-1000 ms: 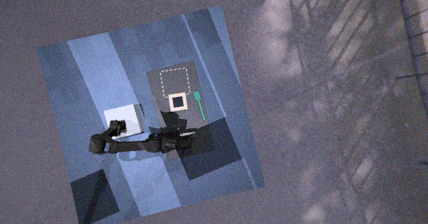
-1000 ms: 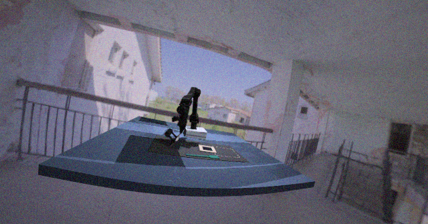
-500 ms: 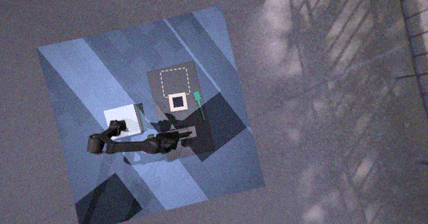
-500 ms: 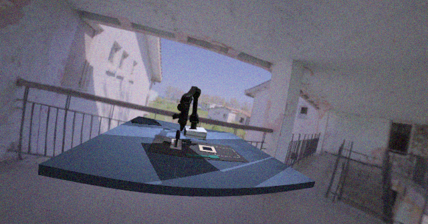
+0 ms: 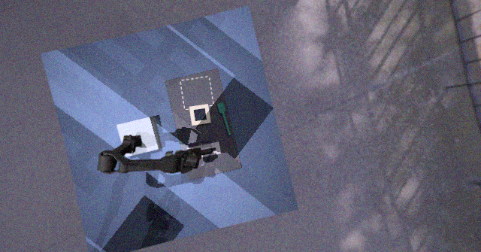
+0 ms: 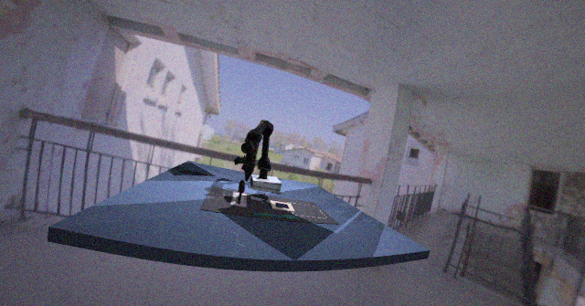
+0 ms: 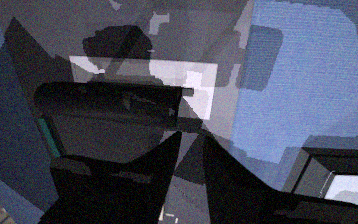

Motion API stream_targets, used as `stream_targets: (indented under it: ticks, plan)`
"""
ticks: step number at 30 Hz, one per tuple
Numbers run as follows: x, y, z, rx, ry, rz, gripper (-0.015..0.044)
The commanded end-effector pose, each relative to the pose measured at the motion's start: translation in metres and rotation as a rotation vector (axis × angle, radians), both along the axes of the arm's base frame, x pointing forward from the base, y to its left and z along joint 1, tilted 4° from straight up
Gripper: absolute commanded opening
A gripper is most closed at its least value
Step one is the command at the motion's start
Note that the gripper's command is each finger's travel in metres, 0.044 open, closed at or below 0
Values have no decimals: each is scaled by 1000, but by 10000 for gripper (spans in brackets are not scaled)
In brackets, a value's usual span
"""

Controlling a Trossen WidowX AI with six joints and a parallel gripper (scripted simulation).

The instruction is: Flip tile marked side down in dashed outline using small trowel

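Note:
The tile (image 5: 192, 115) (image 6: 281, 205) is a cream square frame around a dark centre. It lies marked side up on the grey mat (image 5: 173, 90) (image 6: 315, 212), just below the dashed outline (image 5: 181, 90) and touching its near line. The small green trowel (image 5: 224, 118) (image 6: 262, 214) lies flat on the mat to the tile's right; a teal sliver of it shows at the left of the wrist view (image 7: 47, 137). My gripper (image 5: 214, 152) (image 6: 239, 195) (image 7: 192, 138) hangs low over the mat's near end, apart from tile and trowel. Its fingers stand close together with nothing between them.
The arm's white base box (image 5: 137, 133) (image 6: 266, 184) stands left of the mat on the blue table (image 5: 94, 79) (image 6: 151, 224). Hard shadows cross the table and the mat. The table's edges drop to the floor on all sides.

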State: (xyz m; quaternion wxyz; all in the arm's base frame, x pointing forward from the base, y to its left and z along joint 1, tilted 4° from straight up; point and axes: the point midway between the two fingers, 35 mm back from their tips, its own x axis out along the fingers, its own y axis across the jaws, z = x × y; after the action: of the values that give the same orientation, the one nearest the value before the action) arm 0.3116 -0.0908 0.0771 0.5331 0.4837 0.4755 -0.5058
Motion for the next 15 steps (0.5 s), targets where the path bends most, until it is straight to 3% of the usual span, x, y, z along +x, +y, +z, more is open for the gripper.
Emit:
stream_targets:
  ticks: [1, 15]
  plan:
    - [0, 0, 0, 0, 0, 0, 73]
    - [0, 0, 0, 0, 0, 0, 0]
